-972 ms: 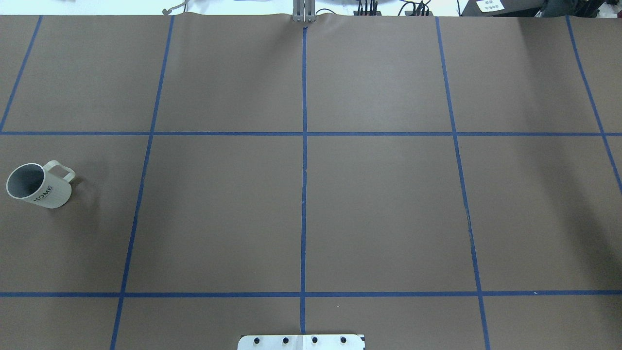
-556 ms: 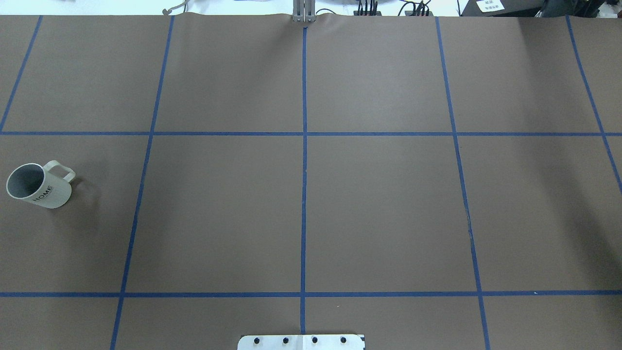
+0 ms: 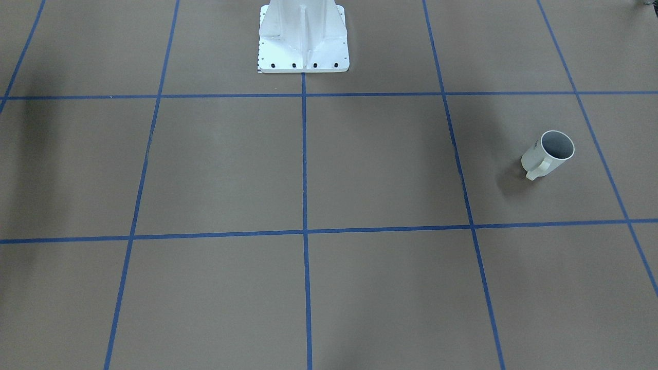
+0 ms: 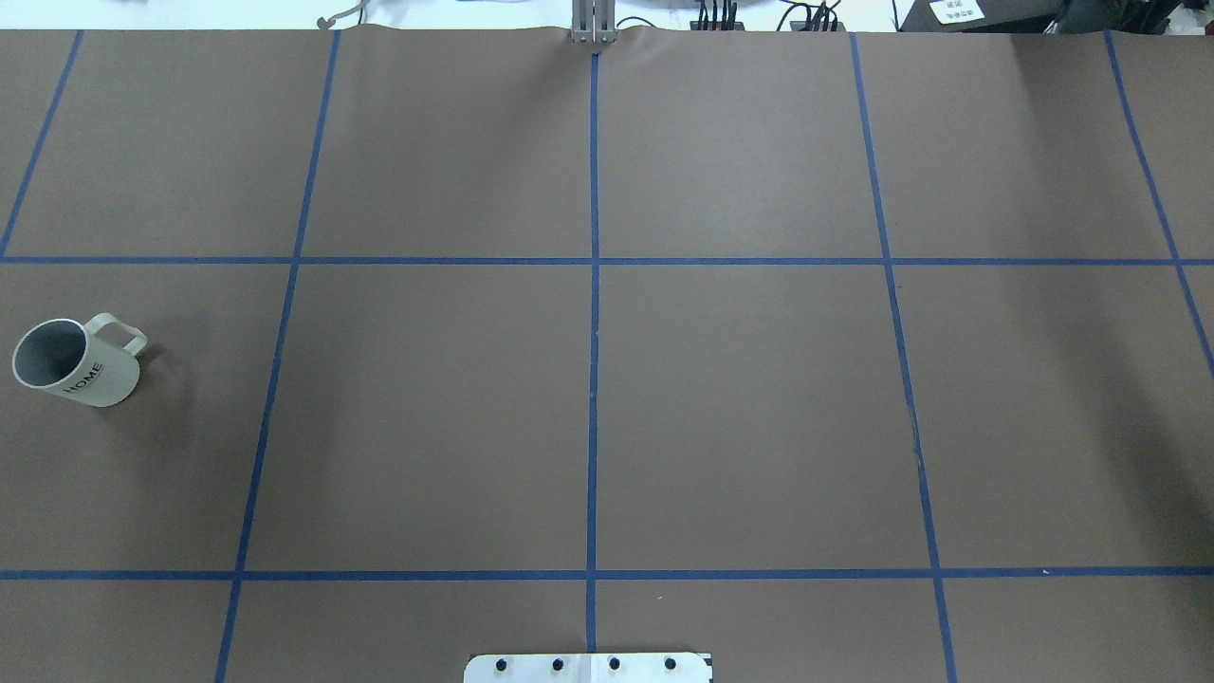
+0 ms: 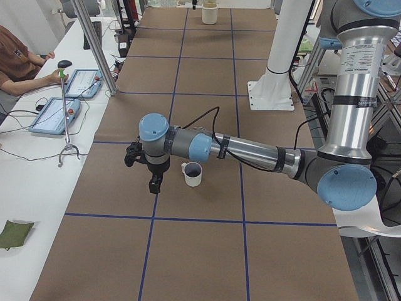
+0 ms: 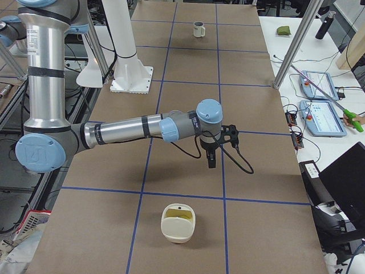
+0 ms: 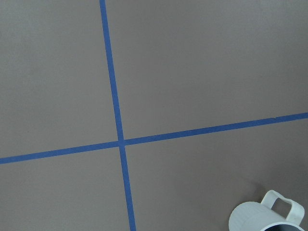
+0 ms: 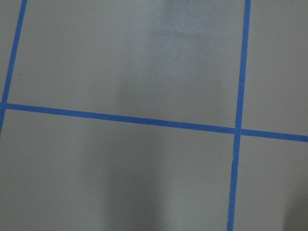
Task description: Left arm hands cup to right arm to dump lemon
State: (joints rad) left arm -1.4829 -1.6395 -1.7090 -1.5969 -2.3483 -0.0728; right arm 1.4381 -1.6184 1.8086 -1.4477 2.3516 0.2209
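The cream-white cup (image 4: pixel 76 362) with black lettering stands upright at the table's far left, its handle toward the middle; it also shows as cup (image 3: pixel 547 153), cup (image 5: pixel 193 174), cup (image 6: pixel 198 28) and cup (image 7: pixel 267 216). Its mouth shows only dark grey; the lemon is hidden. My left gripper (image 5: pixel 153 185) hangs fingers-down high above the table, apart from the cup. My right gripper (image 6: pixel 211 161) hovers over the table's right half. Both show only in the side views, so I cannot tell whether they are open or shut.
A cream container (image 6: pixel 178 222) with a yellow-green patch inside sits near the table's right end. The white robot base (image 3: pixel 303 38) stands at the near middle edge. A person sits at tablets (image 5: pixel 66 100) on the side bench.
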